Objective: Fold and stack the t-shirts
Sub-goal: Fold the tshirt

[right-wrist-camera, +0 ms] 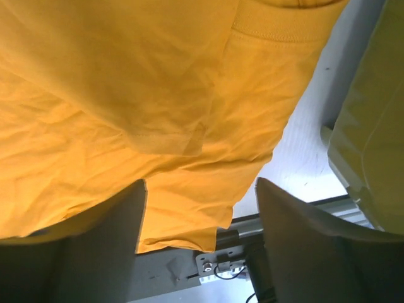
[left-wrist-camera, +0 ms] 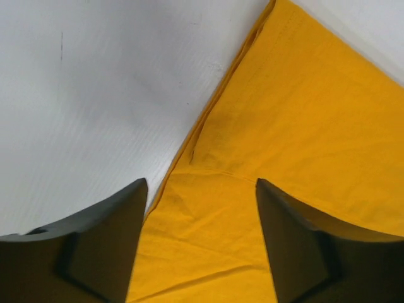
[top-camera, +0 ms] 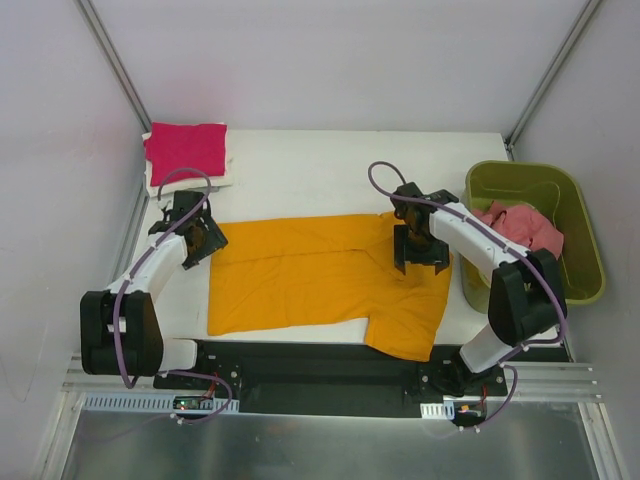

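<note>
An orange t-shirt (top-camera: 320,275) lies spread across the white table, its near right corner hanging over the front edge. My left gripper (top-camera: 203,242) is open just above the shirt's left edge; in the left wrist view the orange cloth (left-wrist-camera: 297,126) lies between and beyond the fingers. My right gripper (top-camera: 420,252) is open above the shirt's right part; the right wrist view shows the orange cloth (right-wrist-camera: 126,95) with a sleeve hem. A folded magenta t-shirt (top-camera: 186,150) lies on a folded white one at the far left corner.
A green bin (top-camera: 545,225) holding pink clothes (top-camera: 520,225) stands at the table's right; its wall shows in the right wrist view (right-wrist-camera: 372,139). Bare white table (top-camera: 320,170) lies behind the shirt. Grey walls enclose the cell.
</note>
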You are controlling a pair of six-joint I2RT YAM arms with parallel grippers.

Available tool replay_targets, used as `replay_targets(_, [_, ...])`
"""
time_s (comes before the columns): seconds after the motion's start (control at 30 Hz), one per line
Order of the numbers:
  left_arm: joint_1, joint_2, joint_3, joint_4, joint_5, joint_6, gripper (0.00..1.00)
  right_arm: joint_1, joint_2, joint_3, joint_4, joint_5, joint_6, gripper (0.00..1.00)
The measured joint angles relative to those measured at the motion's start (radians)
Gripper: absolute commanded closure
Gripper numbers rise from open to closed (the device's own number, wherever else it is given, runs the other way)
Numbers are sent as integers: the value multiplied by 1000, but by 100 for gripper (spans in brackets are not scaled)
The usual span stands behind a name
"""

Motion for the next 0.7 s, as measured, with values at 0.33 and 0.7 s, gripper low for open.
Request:
replay_targets(0.33, [-2, -121, 58, -33, 98, -11, 1, 0, -40, 124, 39, -17, -60, 3])
replay_targets(0.7, [-24, 203, 207, 15, 261, -12, 1, -126, 248, 362, 243, -242, -111, 3])
